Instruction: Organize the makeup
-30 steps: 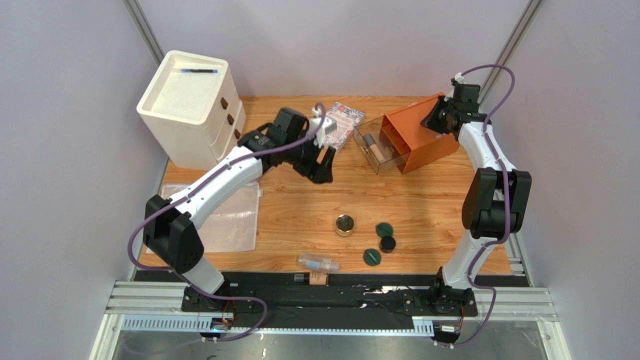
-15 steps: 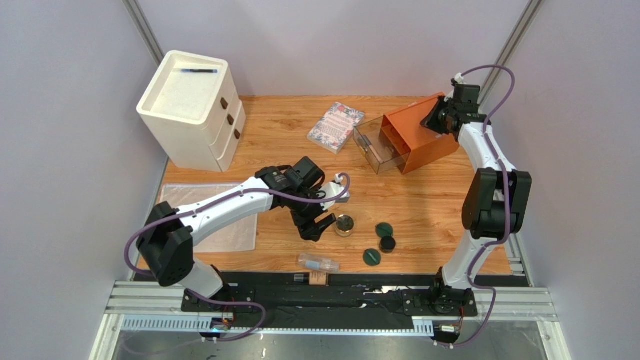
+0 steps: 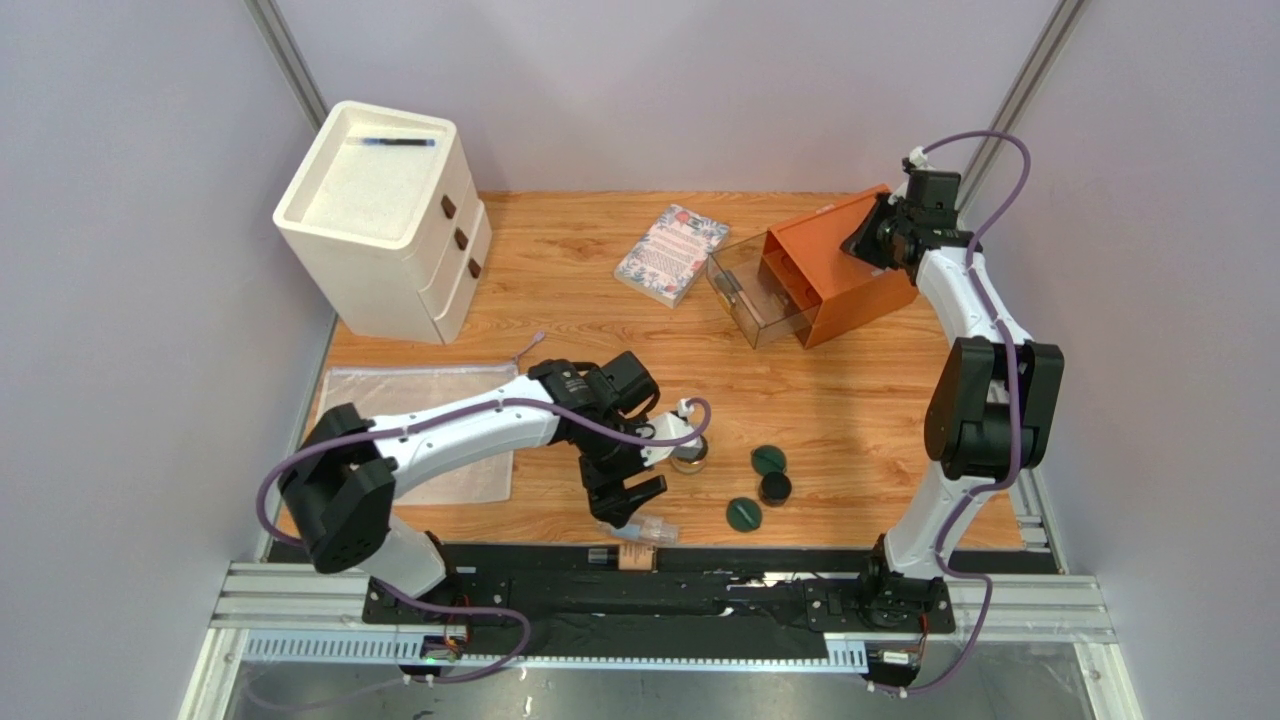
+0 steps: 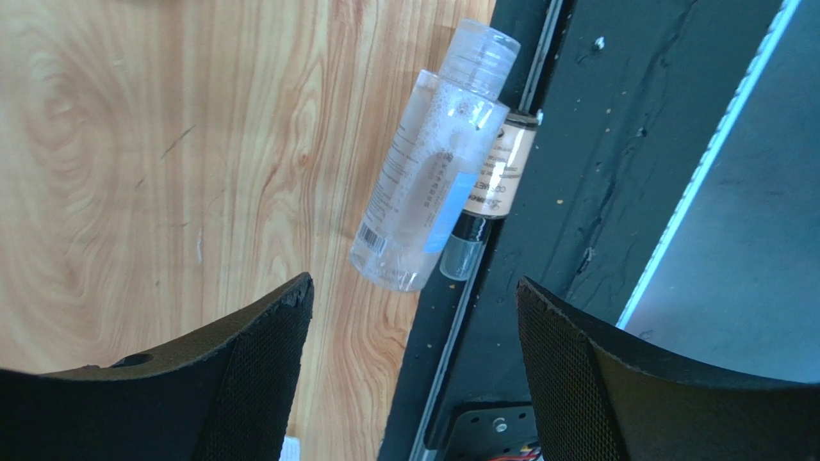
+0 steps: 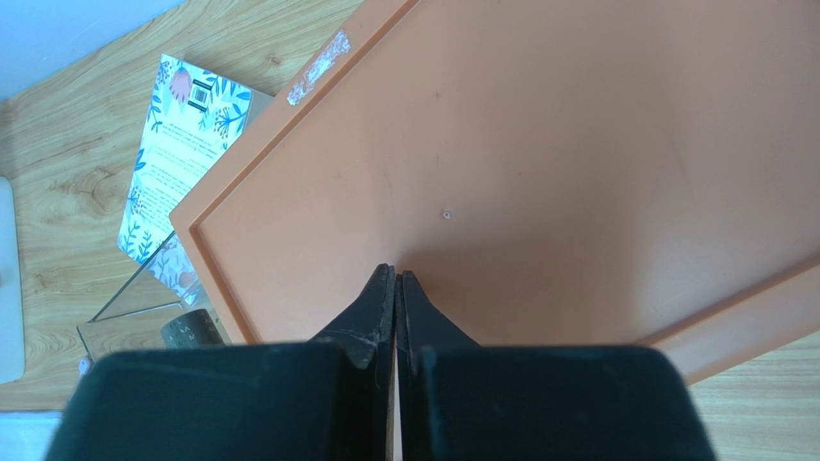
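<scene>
On the wooden table (image 3: 842, 405), the left gripper (image 4: 414, 307) hangs spread over a clear bottle (image 4: 428, 168) that touches a beige tube (image 4: 493, 182) at the near edge. The right gripper (image 5: 396, 288), pressed together, seemingly touches the orange box (image 5: 577, 144). Overhead shows two green discs (image 3: 769, 458) and one black jar (image 3: 775, 488).

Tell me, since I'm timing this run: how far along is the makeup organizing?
Early. Done: one tube lies in the clear box. In hand: nothing held; the open left claw hovers over the clear bottle; the shut right claw touches the orange case. Left: compact, two green discs, black jar, beige tube beside the bottle.
</scene>
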You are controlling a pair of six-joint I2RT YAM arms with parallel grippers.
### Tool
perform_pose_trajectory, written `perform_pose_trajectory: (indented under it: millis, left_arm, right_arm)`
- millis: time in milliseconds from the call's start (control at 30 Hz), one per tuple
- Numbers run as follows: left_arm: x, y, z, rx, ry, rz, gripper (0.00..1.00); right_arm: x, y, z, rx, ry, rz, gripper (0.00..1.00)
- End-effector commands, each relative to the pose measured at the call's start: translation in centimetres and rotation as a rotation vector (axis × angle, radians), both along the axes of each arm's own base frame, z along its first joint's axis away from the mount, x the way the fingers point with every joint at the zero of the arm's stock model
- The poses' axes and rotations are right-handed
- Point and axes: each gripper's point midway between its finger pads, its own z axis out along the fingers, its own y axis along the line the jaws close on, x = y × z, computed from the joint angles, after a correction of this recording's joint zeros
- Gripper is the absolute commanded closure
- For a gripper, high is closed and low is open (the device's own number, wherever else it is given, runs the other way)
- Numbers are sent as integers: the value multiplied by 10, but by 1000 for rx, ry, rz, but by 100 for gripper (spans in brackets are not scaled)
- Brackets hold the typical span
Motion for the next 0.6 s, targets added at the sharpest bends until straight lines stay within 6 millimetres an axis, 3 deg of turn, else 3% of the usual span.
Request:
perform_pose_trajectory:
  millis: [0,267,567]
  left_arm:
    - [4,-6,-19,56,15,-74,19]
    - [12,-27,-45,123,42,-62,21]
    - [12,-30,-64,165,34,-71,28]
  right_arm:
    - [-64,0,-101,-28,386,16,100]
    - [-65,2,-101,-16,388,18,100]
    - [-63,2,-101,-10,388,17,100]
